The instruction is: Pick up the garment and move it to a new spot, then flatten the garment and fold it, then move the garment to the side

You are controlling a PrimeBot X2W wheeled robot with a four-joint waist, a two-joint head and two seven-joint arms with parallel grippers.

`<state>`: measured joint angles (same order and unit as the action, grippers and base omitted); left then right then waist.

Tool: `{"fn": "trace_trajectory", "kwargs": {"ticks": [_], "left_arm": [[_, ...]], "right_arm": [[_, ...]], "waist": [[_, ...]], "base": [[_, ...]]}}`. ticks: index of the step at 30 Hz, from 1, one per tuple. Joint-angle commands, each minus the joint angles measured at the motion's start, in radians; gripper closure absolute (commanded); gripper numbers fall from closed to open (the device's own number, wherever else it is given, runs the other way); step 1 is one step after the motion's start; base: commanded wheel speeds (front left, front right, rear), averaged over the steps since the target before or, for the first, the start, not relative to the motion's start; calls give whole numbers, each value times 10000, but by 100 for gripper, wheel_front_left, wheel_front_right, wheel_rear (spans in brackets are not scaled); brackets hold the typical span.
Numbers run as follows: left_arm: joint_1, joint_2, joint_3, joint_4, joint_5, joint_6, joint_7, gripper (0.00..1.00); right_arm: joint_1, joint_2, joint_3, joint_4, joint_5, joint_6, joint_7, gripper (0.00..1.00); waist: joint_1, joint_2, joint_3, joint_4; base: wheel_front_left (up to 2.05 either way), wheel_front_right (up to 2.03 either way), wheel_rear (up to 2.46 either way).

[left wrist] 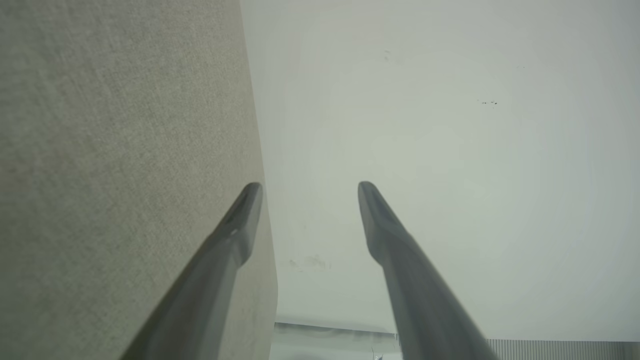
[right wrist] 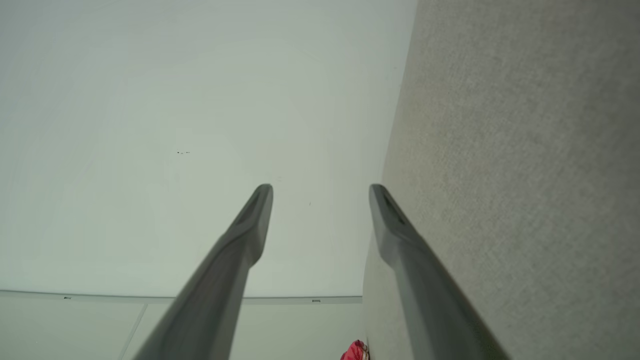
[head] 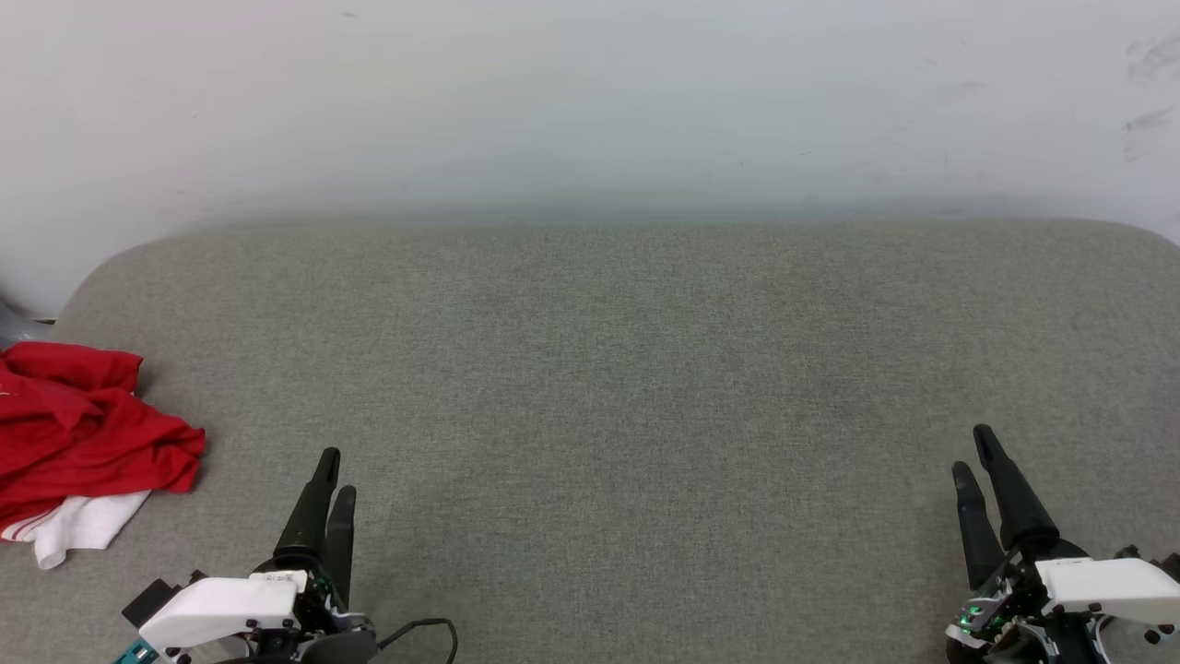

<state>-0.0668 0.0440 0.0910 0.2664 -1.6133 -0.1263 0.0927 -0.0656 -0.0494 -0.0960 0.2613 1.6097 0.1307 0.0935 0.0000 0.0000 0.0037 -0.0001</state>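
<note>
The garment (head: 88,433) lies crumpled at the left edge of the grey woven pad (head: 627,369), red folds over what looks like a white sleeve. The pad runs flat, its corners rounded, back to a smooth white wall (head: 590,101). The left gripper (head: 337,472) and the right gripper (head: 971,449) sit well apart at the near edge, tapered fingers parted, holding nothing

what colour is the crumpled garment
Red, with a white part at its near edge; the garment shows best in the head view.
</note>
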Motion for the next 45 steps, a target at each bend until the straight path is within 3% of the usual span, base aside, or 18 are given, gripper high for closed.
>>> {"fn": "trace_trajectory", "kwargs": {"ticks": [1,16,22,45], "left_arm": [[-249,30,-115,-294,24,-19,-103,0],[-295,54,-771,-1174,244,-27,-799,0],[-297,169,-1021,-1501,807,-30,-1079,0],[-95,52,-918,-1883,5848,-41,-1861,0]], "right_arm": [[-151,-15,90,-313,-70,0,-118,0],[-45,-179,582,-1183,-416,0,-832,0],[2,-334,743,-1450,-1113,0,-1089,0],[173,-49,306,-1862,-7455,0,-1868,0]], "waist": [[1,0,2,0],[1,0,4,2],[1,0,7,-5],[1,0,-30,6]], "base": [[0,0,0],[0,0,0],[0,0,0],[0,0,0]]}}
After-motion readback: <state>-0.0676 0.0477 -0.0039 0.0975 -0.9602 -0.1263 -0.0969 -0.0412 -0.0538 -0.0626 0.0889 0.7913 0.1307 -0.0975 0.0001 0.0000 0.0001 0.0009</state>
